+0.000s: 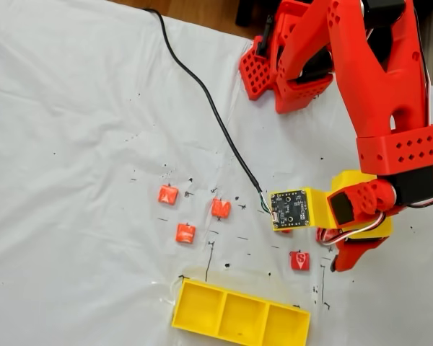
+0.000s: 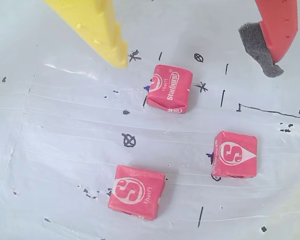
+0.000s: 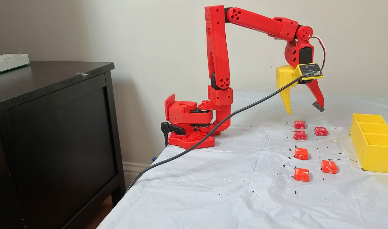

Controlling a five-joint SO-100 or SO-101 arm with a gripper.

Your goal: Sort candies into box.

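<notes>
- Gripper [image 3: 303,109] hangs in the air above the far cluster of candies, fingers spread wide, holding nothing. One finger is yellow [image 3: 286,101], the other red with a grey foam pad [image 2: 257,47] at its tip.
- Wrist view: three deep red candies on the white sheet [image 2: 65,130] under the gripper, all apart from each other. One reads "Starburst" [image 2: 170,89], one shows an S on a white triangle [image 2: 234,154], one shows an S and "Cherry" [image 2: 136,192].
- Side fixed view: same three deep red candies [image 3: 299,124] [image 3: 299,135] [image 3: 320,131] sit beyond three orange-red ones [image 3: 301,153] [image 3: 301,174] [image 3: 329,166].
- Top-down fixed view: orange-red trio [image 1: 167,194] [image 1: 221,207] [image 1: 185,233] lies left of the gripper; one deep red candy [image 1: 300,260] shows just left of the red fingertip, the rest sit behind the arm.
- Box [image 3: 384,159]: yellow, three compartments in a row, on the sheet at the right in the side view, near the candies but not touching any. Compartments look bare in the top-down view [image 1: 184,317].
- Black cable [image 1: 202,94] runs across the sheet to the camera board [image 1: 289,209] on the wrist.
- Black pen marks are scattered over the sheet around the candies.
</notes>
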